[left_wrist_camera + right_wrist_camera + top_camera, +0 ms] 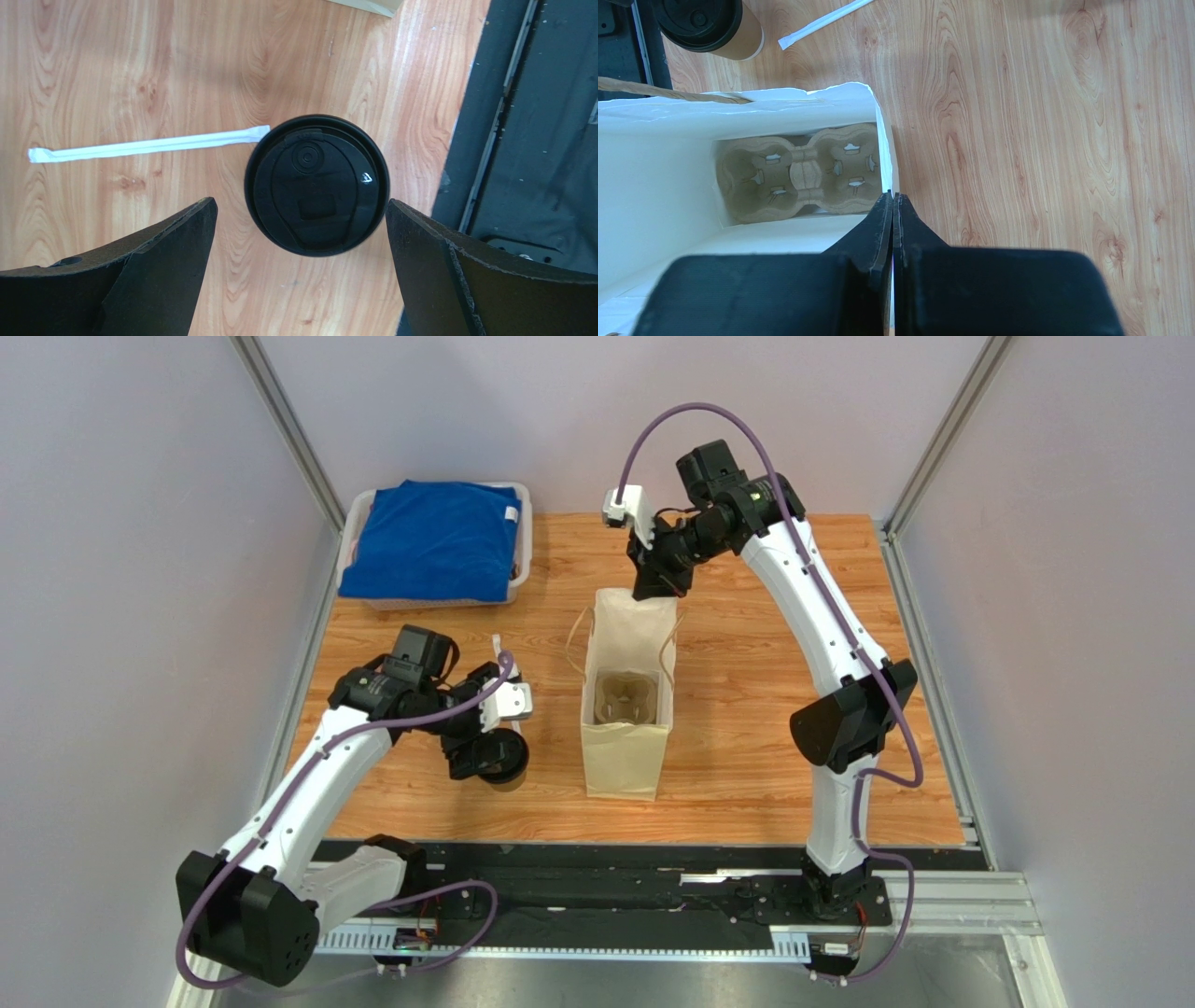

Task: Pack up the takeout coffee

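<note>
Top external view: the takeout coffee (502, 756) stands upright on the table (758, 742), near the left side of the white paper bag (627, 756) and outside it. The left jaws hang over the cup, and the right jaws are at the bag's far rim. A pulp cup tray (624, 697) lies at the bottom of the bag. A blue cloth (435, 539) fills a bin (358, 515) at the far left corner.

Left wrist view: the left jaws are spread wide and hold nothing, with one finger (165, 259) on each side of the coffee's black lid (316, 185). A wrapped white straw (147, 145) lies on the wood, one end at the lid's edge.

Right wrist view: the right jaws are pressed together, pinching the bag's wall at its rim. The tray sits in the bag's bottom. The coffee and straw stand outside, beyond the bag.
</note>
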Robot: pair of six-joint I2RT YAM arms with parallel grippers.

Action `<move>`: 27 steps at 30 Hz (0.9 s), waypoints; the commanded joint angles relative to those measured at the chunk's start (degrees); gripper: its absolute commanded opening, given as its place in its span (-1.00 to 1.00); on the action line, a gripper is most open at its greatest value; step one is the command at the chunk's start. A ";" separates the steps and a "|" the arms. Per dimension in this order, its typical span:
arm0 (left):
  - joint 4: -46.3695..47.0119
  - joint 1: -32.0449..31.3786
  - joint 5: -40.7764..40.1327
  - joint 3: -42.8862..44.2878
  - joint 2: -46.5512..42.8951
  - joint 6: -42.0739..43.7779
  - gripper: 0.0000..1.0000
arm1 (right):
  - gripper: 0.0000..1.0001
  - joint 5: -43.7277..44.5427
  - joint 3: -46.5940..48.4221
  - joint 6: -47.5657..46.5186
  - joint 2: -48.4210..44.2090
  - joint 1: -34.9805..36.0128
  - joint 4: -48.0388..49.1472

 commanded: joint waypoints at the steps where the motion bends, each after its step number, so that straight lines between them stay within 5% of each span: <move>1: 4.54 -0.24 3.43 -1.40 -0.04 4.79 0.98 | -1.00 -0.97 -0.12 1.24 0.03 0.24 0.66; 27: -0.29 -0.94 4.23 1.23 6.63 9.37 0.96 | -1.00 -1.06 -4.16 0.89 -1.56 0.15 2.85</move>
